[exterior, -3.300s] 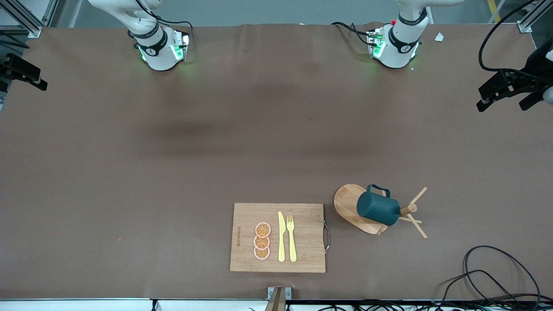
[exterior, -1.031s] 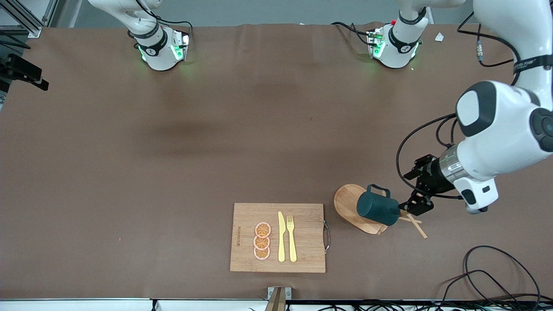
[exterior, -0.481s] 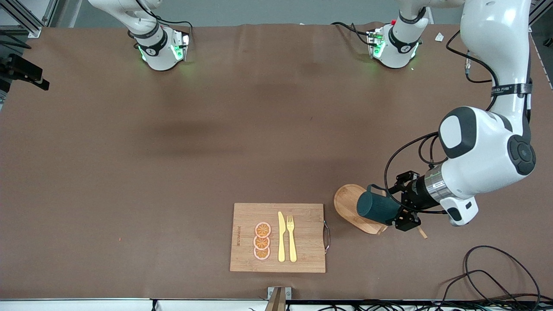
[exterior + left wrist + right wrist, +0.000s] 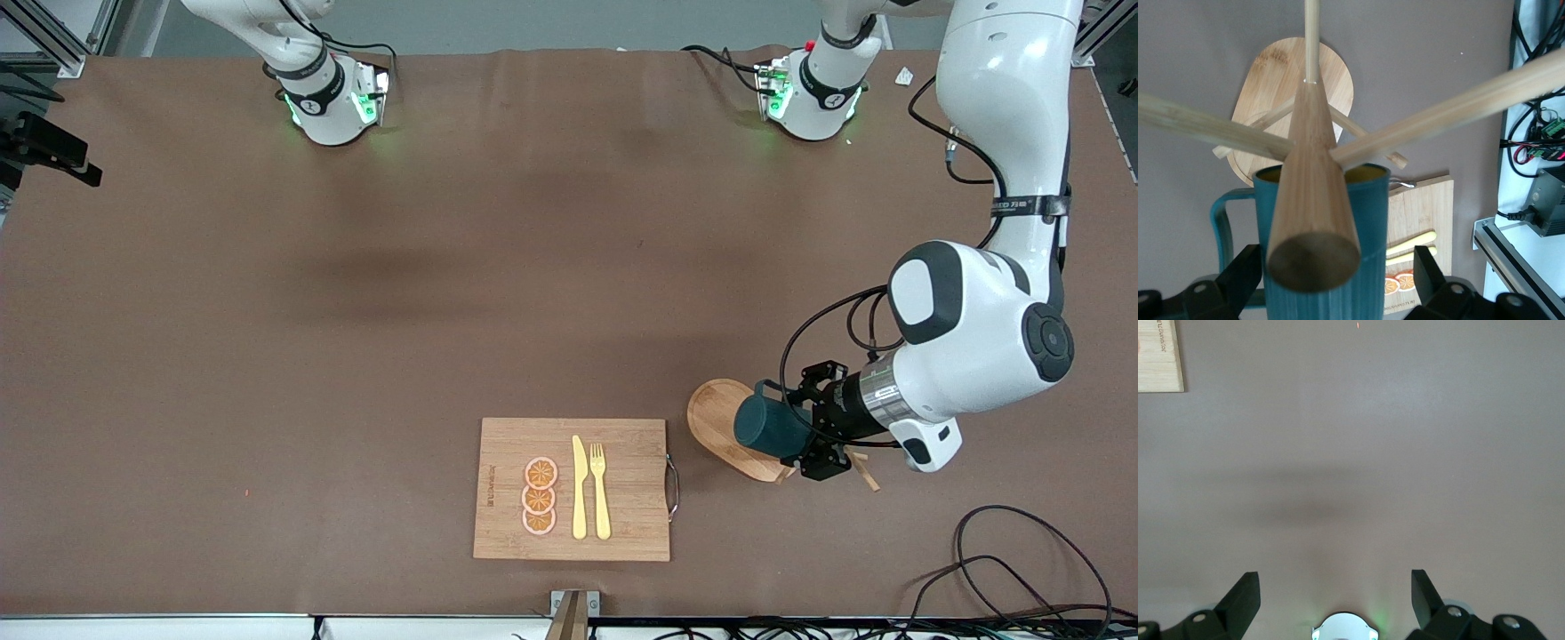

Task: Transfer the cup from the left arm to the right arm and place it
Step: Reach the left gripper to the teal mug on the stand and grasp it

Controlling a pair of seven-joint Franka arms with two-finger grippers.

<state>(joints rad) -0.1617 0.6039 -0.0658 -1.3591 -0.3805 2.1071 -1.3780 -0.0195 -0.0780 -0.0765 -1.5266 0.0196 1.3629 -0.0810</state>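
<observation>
The cup (image 4: 766, 429), dark teal w/ ribbed sides, hangs on a peg of the wooden mug rack (image 4: 729, 427), which stands near the left arm's end of the table, just beside the cutting board (image 4: 507, 489) at about its 3 o'clock in the front view. In the left wrist view the cup (image 4: 1368, 227) shows its tan-yellow inside, w/ the rack's thick center post (image 4: 1313, 193) in front of it and thin pegs fanning out.

Left gripper (image 4: 811, 428) is right at the cup, claw spread wide, one finger (image 4: 1245, 270) on each side of the ribbed body; can't tell if the pads touch it yet. The cup's loop handle (image 4: 1221, 227) sticks out past one finger.

On the board: three orange slices (image 4: 540, 496), a yellow knife (image 4: 579, 487) and a yellow fork (image 4: 600, 489), side by side. A metal handle (image 4: 673, 486) is on the board's edge at 3 o'clock, toward the rack.

Right gripper (image 4: 1336, 600) waits over bare brown table (image 4: 356, 356) nr its own base, claw wide, nothing in it; only a corner of the board (image 4: 1158, 357) shows in its wrist view.
</observation>
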